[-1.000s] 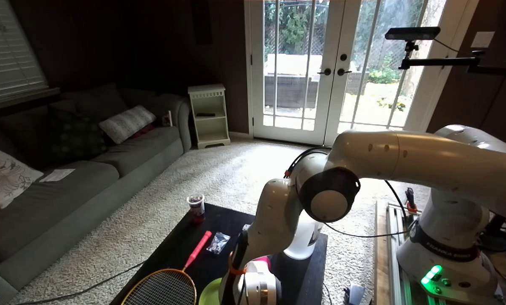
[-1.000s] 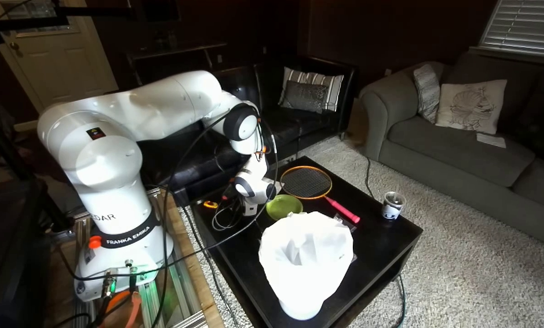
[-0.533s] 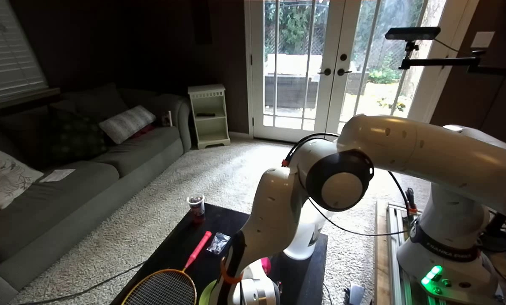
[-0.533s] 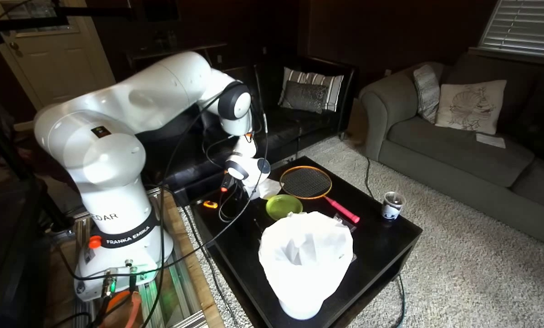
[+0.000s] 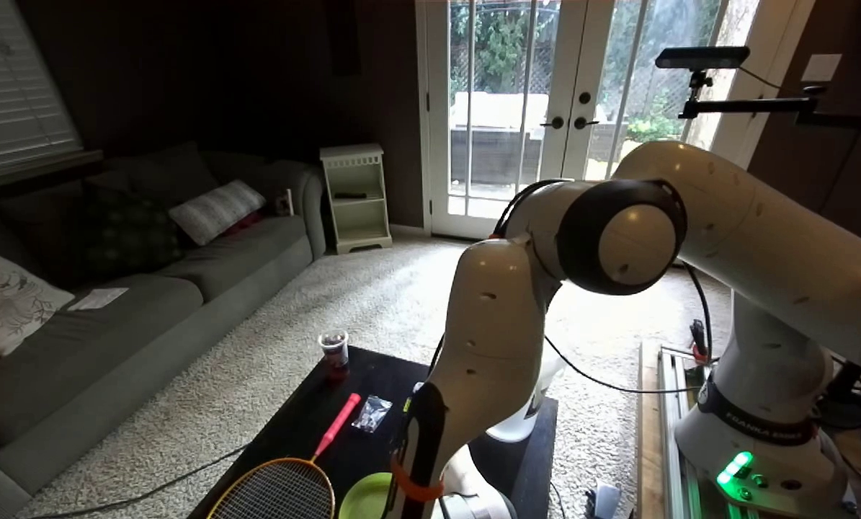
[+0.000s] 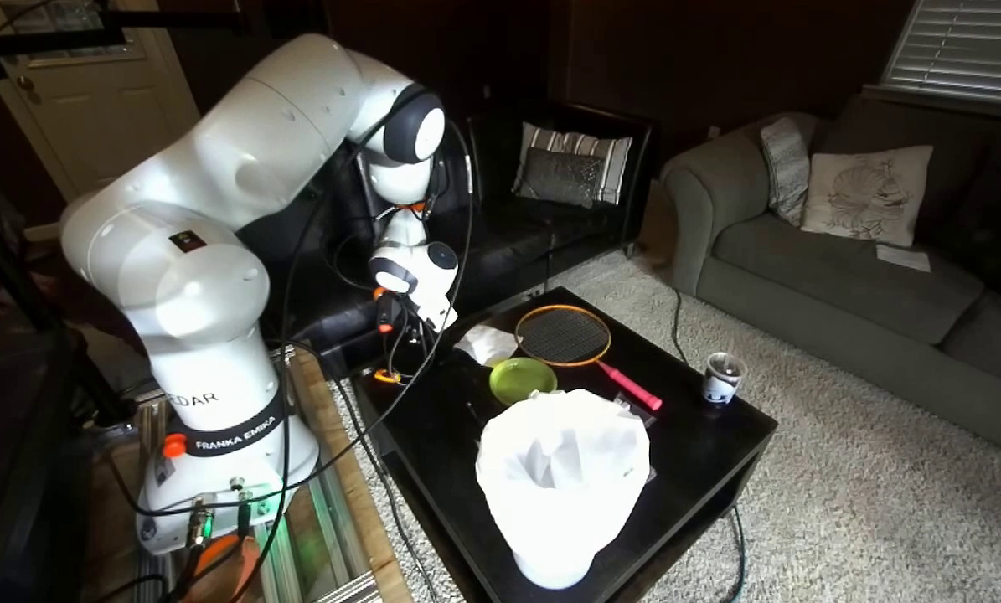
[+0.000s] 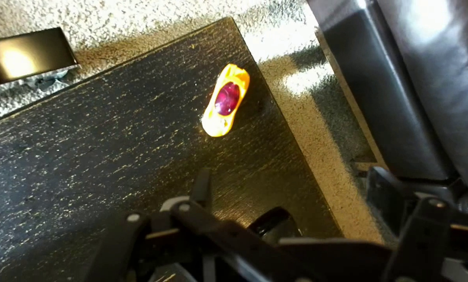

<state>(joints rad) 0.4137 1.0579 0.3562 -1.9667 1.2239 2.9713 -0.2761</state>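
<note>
The gripper (image 7: pixel 291 190) is opened up wide, with one finger seen around the bottom middle of the wrist view and the other toward the lower right. The yellow-orange piece (image 7: pixel 226 101) with a purple oval on it can be spotted in the upper middle of that frame, laid near a corner of the black table (image 7: pixel 100 156) and apart from both fingers. A dark shiny thing (image 7: pixel 276 219) is mostly covered by the gripper at bottom center, so what it is can't really be told. In an exterior view, a crumpled white sheet (image 6: pixel 487 344) is seen near the middle, with a green plate (image 6: pixel 523 381) just beside it and a racket (image 6: pixel 564 335) to the upper right of that. A white bin (image 6: pixel 560 511) is parked at bottom center, and a cup (image 6: pixel 722 383) is placed over on the right, near the table's edge.
</note>
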